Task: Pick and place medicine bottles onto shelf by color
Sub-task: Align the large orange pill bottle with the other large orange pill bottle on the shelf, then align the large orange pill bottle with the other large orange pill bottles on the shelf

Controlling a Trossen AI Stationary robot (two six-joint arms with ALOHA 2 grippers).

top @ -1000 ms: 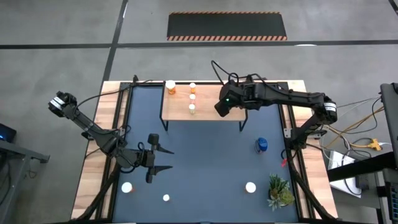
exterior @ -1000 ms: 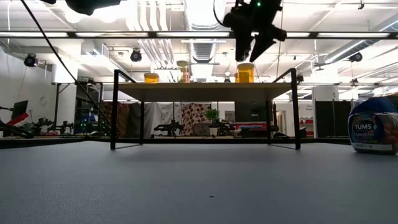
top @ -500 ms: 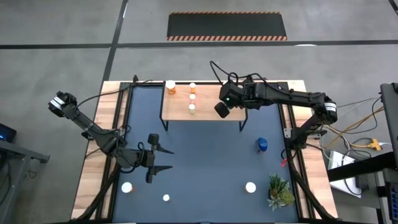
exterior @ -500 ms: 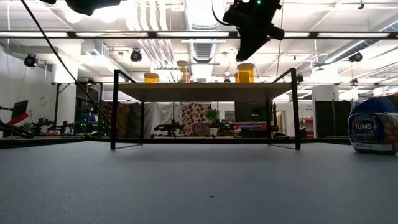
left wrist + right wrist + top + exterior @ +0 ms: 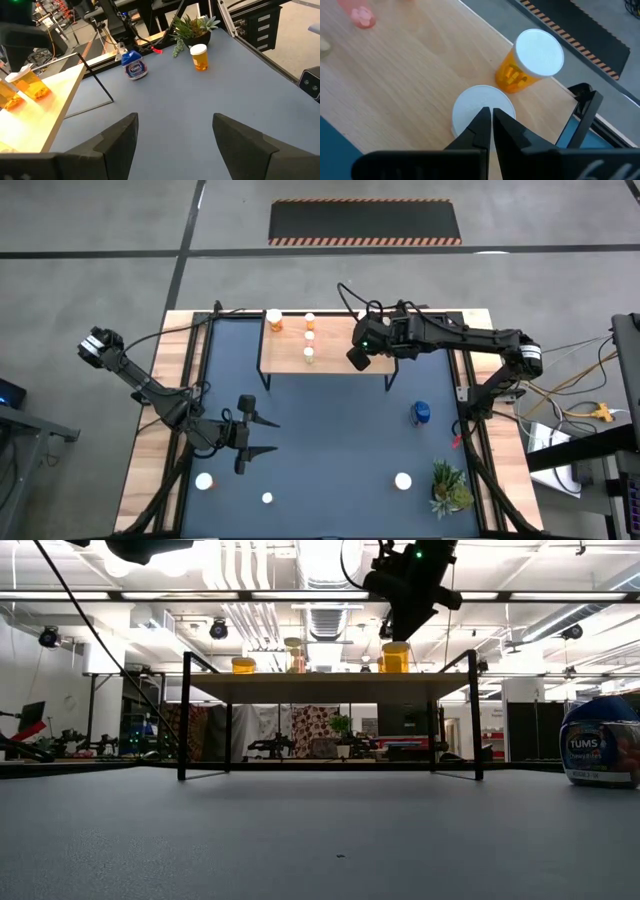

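So the wooden shelf (image 5: 325, 345) sits at the far end of the worktop (image 5: 330, 450) and already carries a bunch of medicine bottles. At its left end there's a big orange bottle (image 5: 274, 319), with three small white-capped ones (image 5: 310, 320) (image 5: 309, 355) lined up toward the middle. At the right end, the right wrist camera shows two more orange bottles with white caps standing side by side, one (image 5: 534, 59) fully visible with pills inside, the other (image 5: 482, 112) seen mostly as a cap.

The right hand (image 5: 490, 120) hangs right above that second cap with its fingers pressed together, holding nothing.

The left hand (image 5: 172, 137) hovers high over the near left part of the mat, fingers spread wide, empty.

Still off the shelf: a blue Tums bottle (image 5: 421, 414) on the right side of the mat, an orange bottle (image 5: 403, 480) near the little green plant (image 5: 449, 488), and two more white caps (image 5: 204, 480) (image 5: 267, 498) at the near left.
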